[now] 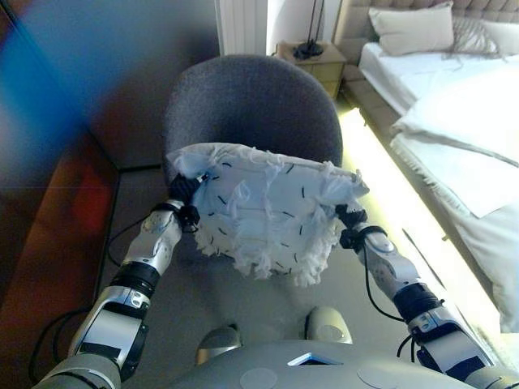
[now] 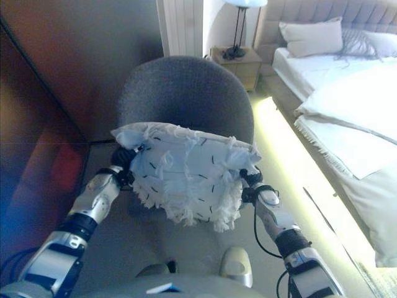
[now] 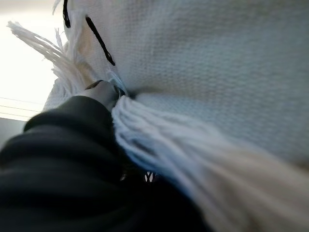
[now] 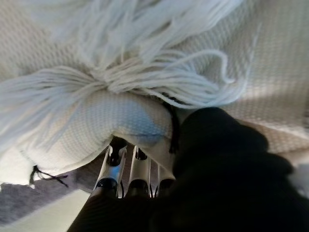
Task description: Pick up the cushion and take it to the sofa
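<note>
Currently: cushion clamped between left hand and right hand, both grasping edges, above chair. Risk: fringe grip slips, cushion drops.

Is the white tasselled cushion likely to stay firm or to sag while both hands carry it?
The cushion probably sags: its lower edge droops between the left hand and the right hand. It seems light. The loose tassels may snag fingers.

Both silver-grey arms reach forward and slightly inward, raised in front of the body. The left hand in its dark ribbed cover and the right hand press in from opposite sides, fingers curled under what they carry.
</note>
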### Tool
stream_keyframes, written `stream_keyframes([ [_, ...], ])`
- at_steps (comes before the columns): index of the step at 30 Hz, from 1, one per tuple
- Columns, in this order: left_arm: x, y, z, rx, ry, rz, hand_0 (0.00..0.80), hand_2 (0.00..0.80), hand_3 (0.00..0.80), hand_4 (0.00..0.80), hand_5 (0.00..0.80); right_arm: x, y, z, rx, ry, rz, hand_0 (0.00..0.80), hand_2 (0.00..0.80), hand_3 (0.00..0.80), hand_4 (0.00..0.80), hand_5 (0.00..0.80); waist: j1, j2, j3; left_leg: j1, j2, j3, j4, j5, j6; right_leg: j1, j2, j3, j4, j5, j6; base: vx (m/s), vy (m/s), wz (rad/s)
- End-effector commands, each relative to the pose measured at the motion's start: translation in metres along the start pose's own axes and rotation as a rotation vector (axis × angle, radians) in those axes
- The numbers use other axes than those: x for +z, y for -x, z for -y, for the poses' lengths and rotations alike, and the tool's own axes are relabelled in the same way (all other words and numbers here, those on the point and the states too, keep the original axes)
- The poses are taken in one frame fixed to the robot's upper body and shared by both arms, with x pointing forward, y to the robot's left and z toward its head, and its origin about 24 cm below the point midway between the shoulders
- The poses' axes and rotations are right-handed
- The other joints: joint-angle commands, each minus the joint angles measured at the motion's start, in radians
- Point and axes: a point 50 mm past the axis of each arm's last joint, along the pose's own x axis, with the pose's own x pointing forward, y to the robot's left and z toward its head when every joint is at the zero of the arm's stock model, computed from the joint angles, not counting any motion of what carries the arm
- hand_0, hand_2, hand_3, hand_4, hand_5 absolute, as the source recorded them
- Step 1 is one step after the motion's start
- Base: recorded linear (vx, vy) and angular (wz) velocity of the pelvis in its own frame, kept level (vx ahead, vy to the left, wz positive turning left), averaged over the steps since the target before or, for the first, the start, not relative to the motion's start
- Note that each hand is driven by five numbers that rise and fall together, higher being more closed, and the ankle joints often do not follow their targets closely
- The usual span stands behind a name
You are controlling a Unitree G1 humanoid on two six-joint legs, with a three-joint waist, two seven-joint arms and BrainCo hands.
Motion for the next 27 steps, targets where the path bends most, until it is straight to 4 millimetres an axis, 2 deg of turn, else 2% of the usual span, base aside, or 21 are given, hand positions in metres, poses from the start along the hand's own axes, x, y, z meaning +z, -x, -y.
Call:
stream_keyframes([
  [1,0.038,-0.01,0.033,-0.133,0.02,0.189,0.8,0.8,0.8,0.8,0.8,0.057,-0.01,0.0,0.057,-0.077,0.202,0.8,0.8,0.8,0.8,0.8,-0.047,-0.07,-0.048,0.17,-0.117,-0.001,0.053,-0.198,-0.016,-0.072,0.029,-0.054,-0.16,0.205,0.013,0.395,-0.028,0.16],
  [4,0.034,-0.007,0.027,-0.113,0.033,0.19,0.8,0.8,0.8,0.8,0.8,0.056,-0.009,0.003,0.081,-0.046,0.194,0.8,0.8,0.8,0.8,0.8,-0.036,-0.071,-0.05,0.228,-0.111,0.044,0.062,-0.255,-0.003,-0.087,0.042,-0.18,-0.088,0.198,0.013,0.463,-0.004,0.19],
  [5,0.034,-0.006,0.027,-0.104,0.033,0.195,0.8,0.8,0.8,0.8,0.8,0.056,-0.008,0.003,0.094,-0.032,0.195,0.8,0.8,0.8,0.8,0.8,-0.035,-0.07,-0.054,0.231,-0.107,0.059,0.067,-0.252,-0.001,-0.078,0.043,-0.203,-0.068,0.182,0.008,0.477,-0.066,-0.2],
  [6,0.034,-0.005,0.027,-0.092,0.031,0.207,0.8,0.8,0.8,0.8,0.8,0.057,-0.007,0.002,0.113,-0.004,0.2,0.8,0.8,0.8,0.8,0.8,-0.036,-0.063,-0.07,0.234,-0.093,0.076,0.089,-0.233,-0.004,-0.048,0.066,-0.221,-0.074,0.14,-0.01,0.452,-0.09,-0.55],
  [7,0.034,-0.005,0.03,-0.093,0.033,0.215,0.8,0.8,0.8,0.8,0.8,0.058,-0.006,0.003,0.12,0.012,0.204,0.8,0.8,0.8,0.8,0.8,-0.044,-0.057,-0.083,0.228,-0.081,0.079,0.121,-0.193,-0.018,-0.028,0.089,-0.2,-0.078,0.12,-0.032,0.515,-0.113,-0.64],
  [9,0.031,-0.002,0.031,-0.09,0.057,0.218,0.8,0.8,0.8,0.8,0.8,0.057,-0.004,0.002,0.132,0.018,0.198,0.8,0.8,0.8,0.8,0.8,-0.063,-0.043,-0.105,0.23,-0.04,0.111,0.194,-0.117,-0.057,-0.005,0.109,-0.181,-0.041,0.077,-0.071,0.448,-0.1,-0.32],
  [11,0.029,0.001,0.03,-0.071,0.065,0.225,0.8,0.8,0.8,0.8,0.8,0.053,0.0,0.001,0.143,0.028,0.19,0.8,0.8,0.8,0.8,0.8,-0.08,-0.03,-0.119,0.194,0.02,0.124,0.335,0.029,-0.126,0.031,0.138,-0.144,-0.02,0.027,-0.12,0.446,-0.167,-0.14],
  [12,0.03,0.001,0.03,-0.059,0.077,0.231,0.8,0.8,0.8,0.8,0.8,0.052,0.001,0.001,0.152,0.029,0.187,0.8,0.8,0.8,0.8,0.8,-0.081,-0.035,-0.12,0.152,0.041,0.118,0.446,0.082,-0.154,0.064,0.147,-0.121,-0.027,0.011,-0.141,0.38,-0.216,-0.03],
  [13,0.031,0.001,0.031,-0.053,0.091,0.234,0.8,0.8,0.8,0.8,0.8,0.051,0.001,0.002,0.157,0.028,0.186,0.8,0.8,0.8,0.8,0.8,-0.077,-0.056,-0.121,0.097,0.035,0.115,0.544,0.125,-0.152,0.08,0.132,-0.106,-0.035,0.014,-0.16,0.351,-0.208,-0.06],
  [14,0.03,0.001,0.031,-0.047,0.091,0.237,0.8,0.8,0.8,0.8,0.8,0.049,0.002,0.003,0.16,0.027,0.184,0.8,0.8,0.8,0.8,0.8,-0.067,-0.064,-0.116,0.036,0.044,0.104,0.631,0.144,-0.159,0.107,0.131,-0.097,-0.038,0.004,-0.173,0.287,-0.184,-0.17],
  [15,0.029,0.002,0.032,-0.042,0.084,0.237,0.8,0.8,0.8,0.8,0.8,0.048,0.003,0.004,0.166,0.026,0.186,0.8,0.8,0.8,0.8,0.8,-0.059,-0.072,-0.111,-0.02,0.065,0.099,0.713,0.15,-0.163,0.127,0.127,-0.094,-0.033,-0.01,-0.186,0.286,-0.146,-0.33],
  [17,0.028,0.003,0.034,-0.04,0.074,0.235,0.8,0.8,0.8,0.8,0.8,0.047,0.003,0.002,0.175,0.02,0.197,0.8,0.8,0.8,0.8,0.8,-0.039,-0.09,-0.096,-0.097,0.094,0.09,0.764,0.125,-0.148,0.166,0.121,-0.082,-0.041,-0.022,-0.199,0.251,-0.088,-0.37],
  [20,0.027,0.003,0.027,-0.03,0.076,0.229,0.8,0.8,0.8,0.8,0.8,0.054,-0.002,-0.007,0.191,0.016,0.209,0.8,0.8,0.8,0.8,0.8,-0.012,-0.098,-0.074,-0.149,0.113,0.071,0.672,0.119,-0.131,0.209,0.125,-0.063,-0.055,-0.034,-0.204,0.285,0.003,-0.2],
  [23,0.027,0.004,0.017,-0.009,0.093,0.226,0.8,0.8,0.8,0.8,0.8,0.059,-0.007,-0.018,0.211,0.023,0.203,0.8,0.8,0.8,0.8,0.8,0.001,-0.078,-0.073,-0.124,0.125,0.071,0.431,0.146,-0.133,0.23,0.133,-0.04,-0.046,-0.059,-0.193,0.284,0.119,-0.19],
  [27,0.027,0.003,0.016,0.005,0.097,0.222,0.8,0.8,0.8,0.8,0.8,0.053,-0.007,-0.026,0.231,0.045,0.174,0.8,0.8,0.8,0.8,0.8,0.026,-0.049,-0.083,-0.116,0.121,0.053,0.118,0.17,-0.154,0.269,0.125,-0.044,-0.044,-0.089,-0.166,0.274,0.173,-0.12],
])
